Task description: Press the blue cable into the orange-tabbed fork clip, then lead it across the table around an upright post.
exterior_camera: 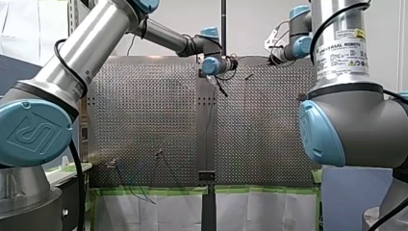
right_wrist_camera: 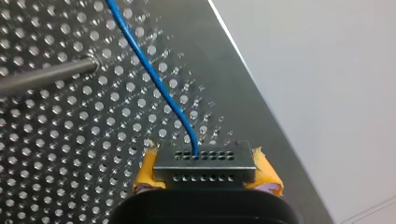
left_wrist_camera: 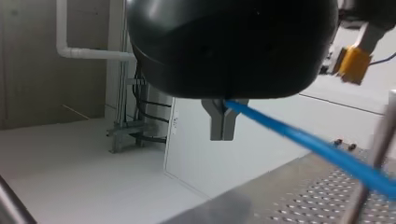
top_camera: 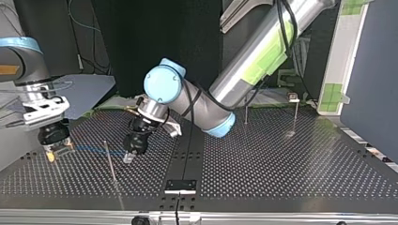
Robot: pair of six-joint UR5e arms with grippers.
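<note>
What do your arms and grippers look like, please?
Both arms are silver tubes with grey joints and pale blue caps. My left arm carries a black cable; my right arm a Universal Robots label. My left gripper is black with metal fingers; my right gripper has yellow pads.

**Lighting and Picture Condition**

Front view: bright, even room light, with glare streaks along my left arm (exterior_camera: 91,43). Top view: dark backdrop, and a dim desk (top_camera: 281,159) with a pale sheen at its near edge. Left wrist view: white surroundings leave my left hand (left_wrist_camera: 222,133) a near-black silhouette. The blue cable (left_wrist_camera: 303,137) blurs toward the lens. Right wrist view: light apparently from above, so the desk holes glint.
</note>
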